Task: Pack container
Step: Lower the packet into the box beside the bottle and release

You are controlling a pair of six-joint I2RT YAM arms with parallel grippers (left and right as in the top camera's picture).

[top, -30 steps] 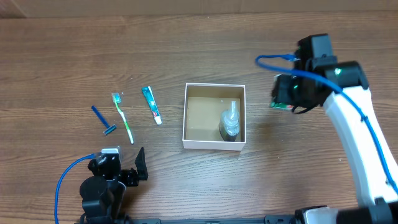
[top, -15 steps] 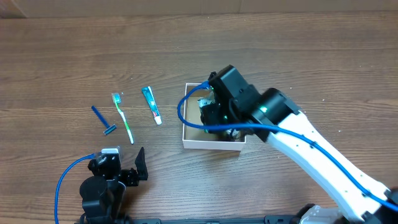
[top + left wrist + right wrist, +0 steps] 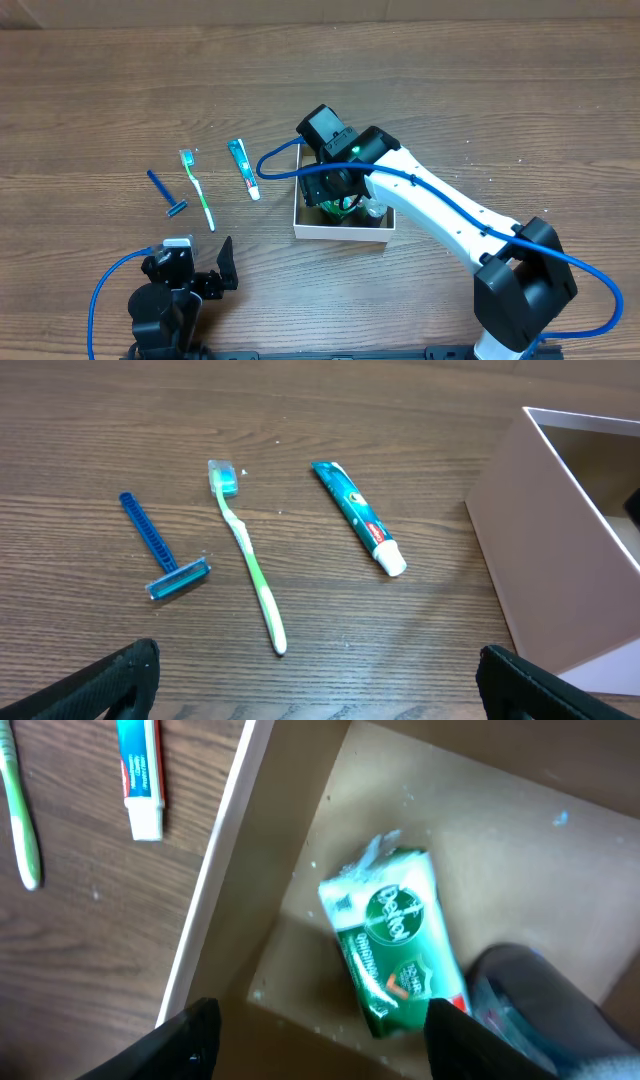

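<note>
The container [image 3: 340, 234] is a white-walled square box with a brown inside, at the table's middle; it also shows in the right wrist view [image 3: 215, 870] and the left wrist view [image 3: 540, 550]. A green soap packet [image 3: 395, 955] lies on its floor beside a clear bottle [image 3: 540, 995]. My right gripper [image 3: 325, 1040] hovers open over the box, its fingers wide on either side of the packet and not touching it; the overhead view shows it above the box's left half [image 3: 335, 195]. My left gripper [image 3: 320, 685] is open and empty near the front left [image 3: 195, 275].
Left of the box lie a toothpaste tube [image 3: 243, 168], a green toothbrush [image 3: 197, 190] and a blue razor [image 3: 165, 194]; they also show in the left wrist view as tube [image 3: 358, 518], brush [image 3: 250, 560] and razor [image 3: 155, 545].
My right arm swung from the right of the box to over it. The green packet it carried now lies inside the box and the jaws are open. The left arm has not moved.
</note>
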